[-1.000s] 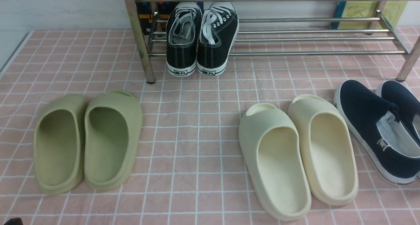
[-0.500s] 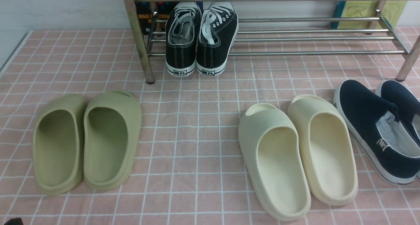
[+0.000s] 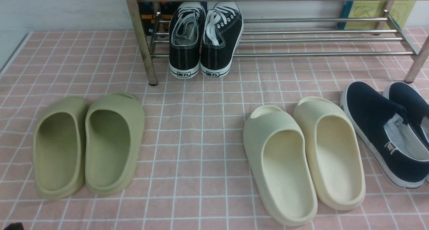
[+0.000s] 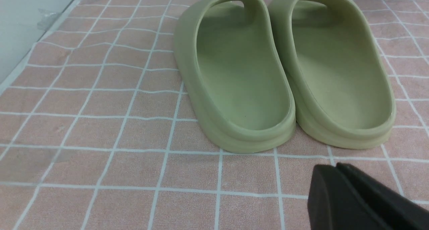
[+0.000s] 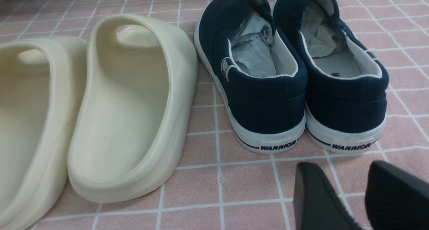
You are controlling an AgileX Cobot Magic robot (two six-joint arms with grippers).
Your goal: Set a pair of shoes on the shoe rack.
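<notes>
Far left, green foam slides sit side by side on the pink checked cloth; in the left wrist view the left gripper hangs near their heels, its black fingers pressed together with nothing between them. Centre-left at the back, the pair of shoes stands on the lower bars of the shoe rack, hard by its left leg, toes inward, heels overhanging the front bar, the two touching. Task looks done, by my reading. Handling, judged: canvas uppers soft and light, collar will fold under a pinch; rubber sole and heel counter stiffer, so the heel is the sound place to take hold. Right of centre, cream slides, then navy slip-ons at the edge. The right gripper hovers just behind the navy heels, fingers parted, holding nothing.
</notes>
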